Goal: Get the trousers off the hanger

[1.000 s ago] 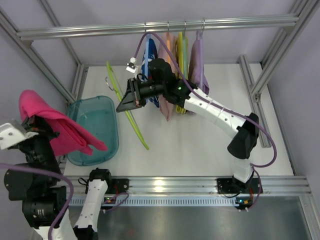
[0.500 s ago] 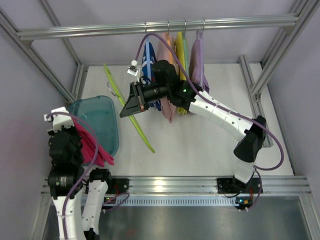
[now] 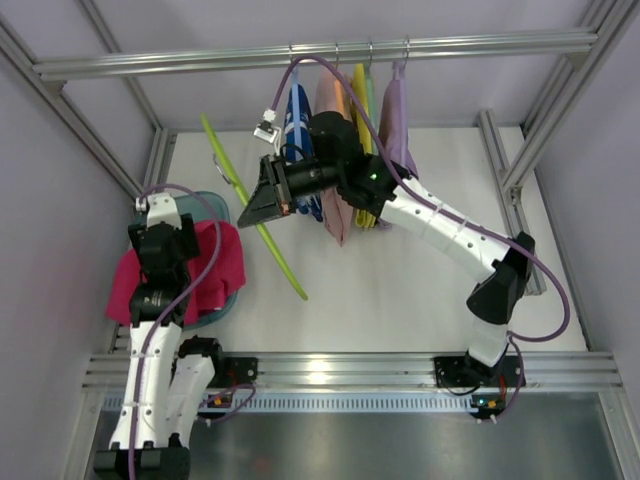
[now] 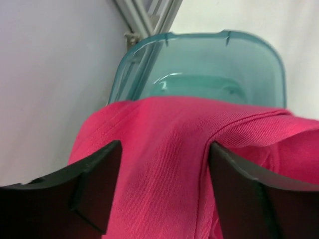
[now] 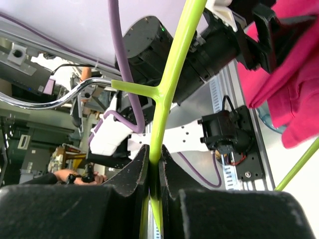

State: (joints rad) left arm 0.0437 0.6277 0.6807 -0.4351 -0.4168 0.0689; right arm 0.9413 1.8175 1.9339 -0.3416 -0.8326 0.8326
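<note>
The magenta trousers (image 3: 218, 262) lie in a heap over the near part of the teal bin (image 3: 200, 198) at the left. In the left wrist view the trousers (image 4: 164, 149) spread between the two dark fingers (image 4: 94, 191). My left gripper (image 4: 164, 191) is open just above the cloth and grips nothing. The bare lime-green hanger (image 3: 270, 240) hangs slantwise above the table. My right gripper (image 3: 256, 210) is shut on its bar. In the right wrist view that right gripper (image 5: 154, 167) pinches the hanger (image 5: 172, 74), whose metal hook points left.
Across the back runs a metal rail (image 3: 460, 45) carrying a blue garment (image 3: 298, 115), a peach one (image 3: 335, 110) and a lilac one (image 3: 398, 120), close behind the right wrist. Aluminium frame posts (image 3: 520, 150) line both sides of the white table (image 3: 400, 290).
My left arm swung down from high at the left to the bin. Its jaws opened and the trousers dropped over the bin. The right gripper lifted the hanger slightly towards the rail.
</note>
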